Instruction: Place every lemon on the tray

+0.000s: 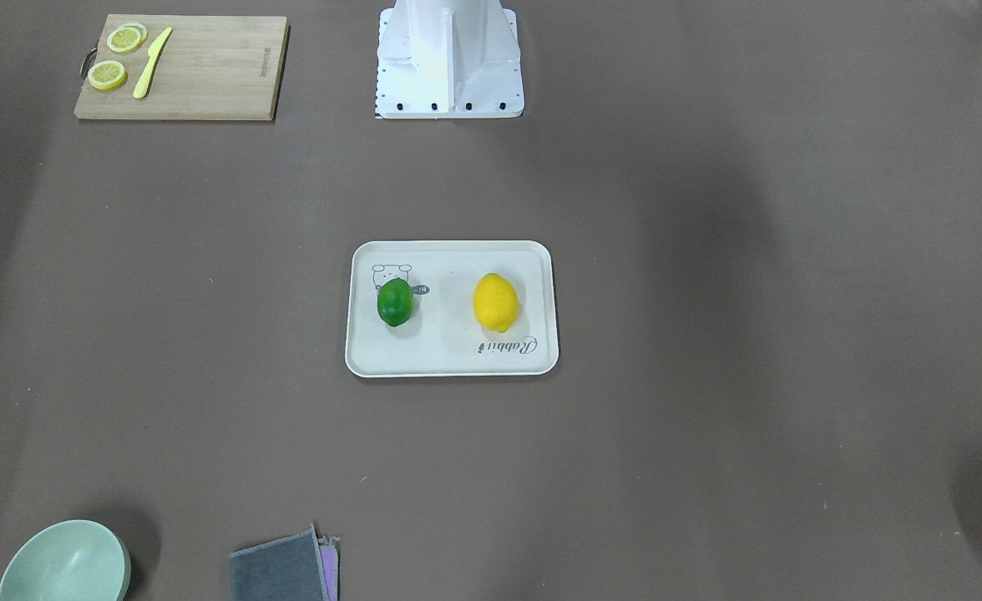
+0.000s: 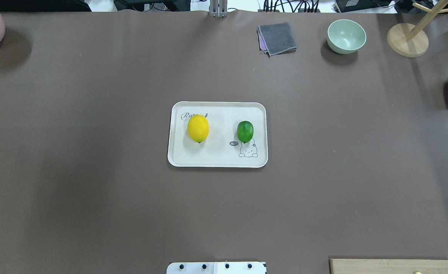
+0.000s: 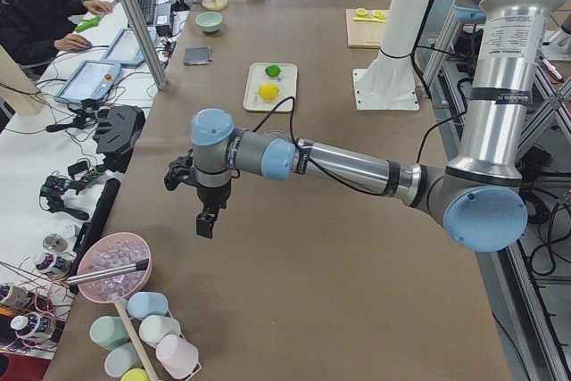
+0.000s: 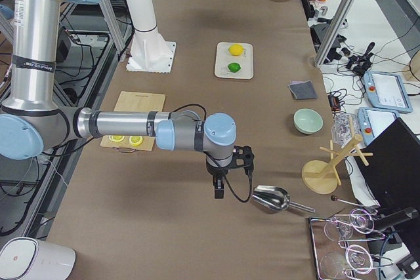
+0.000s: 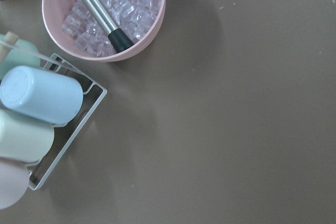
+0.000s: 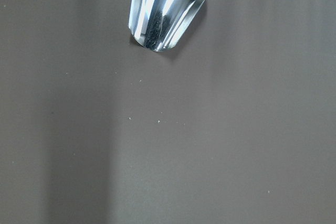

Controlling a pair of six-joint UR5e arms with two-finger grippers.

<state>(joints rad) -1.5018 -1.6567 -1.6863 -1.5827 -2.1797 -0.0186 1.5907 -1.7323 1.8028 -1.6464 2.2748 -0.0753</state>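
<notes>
The off-white tray (image 2: 216, 154) lies at the table's middle. The yellow lemon (image 2: 198, 128) and the green lemon (image 2: 245, 131) both rest on it, apart from each other; they also show in the front-facing view, yellow (image 1: 495, 302) and green (image 1: 395, 302). My left gripper (image 3: 207, 220) hangs over the table's left end, far from the tray. My right gripper (image 4: 218, 188) hangs over the right end, beside a metal scoop. Both show only in the side views, so I cannot tell whether they are open or shut. Neither wrist view shows its fingers.
A wooden cutting board (image 1: 207, 75) with lemon slices and a yellow knife lies near the robot base. A mint bowl (image 2: 346, 36), grey cloth (image 2: 277, 38) and wooden stand (image 2: 407, 40) line the far edge. A metal scoop (image 4: 270, 198), a pink ice bowl (image 5: 149, 22) and a cup rack (image 5: 37, 124) sit at the table's ends.
</notes>
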